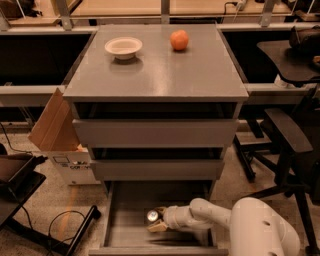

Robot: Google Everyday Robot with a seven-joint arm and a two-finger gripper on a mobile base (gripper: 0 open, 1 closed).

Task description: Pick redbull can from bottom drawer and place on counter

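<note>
No brand or label could be read on the can [152, 216]; only its shiny round top was seen. Dark print was noted on the white side of the cardboard box [75, 162], but it could not be made out.

The can was found upright in the open bottom drawer [125, 222], near the middle of its grey floor. The hand [156, 219] was reached into that drawer from the right, on the pale arm [212, 216], and was placed right at the can. How far the hand was open, and whether the can was held, could not be told.

The two upper drawers [155, 132] were seen shut. On the grey desk [165, 75] above them, a white bowl [123, 47] was set at the rear left and an orange [179, 40] at the rear centre, well apart.

The floor [40, 202] was speckled and pale. The box was stood open just left of the cabinet, with a black cable [60, 220] looped on the floor below it. A dark office chair [287, 132] was placed to the right. A pale wooden tabletop [125, 7] was seen behind the cabinet.
</note>
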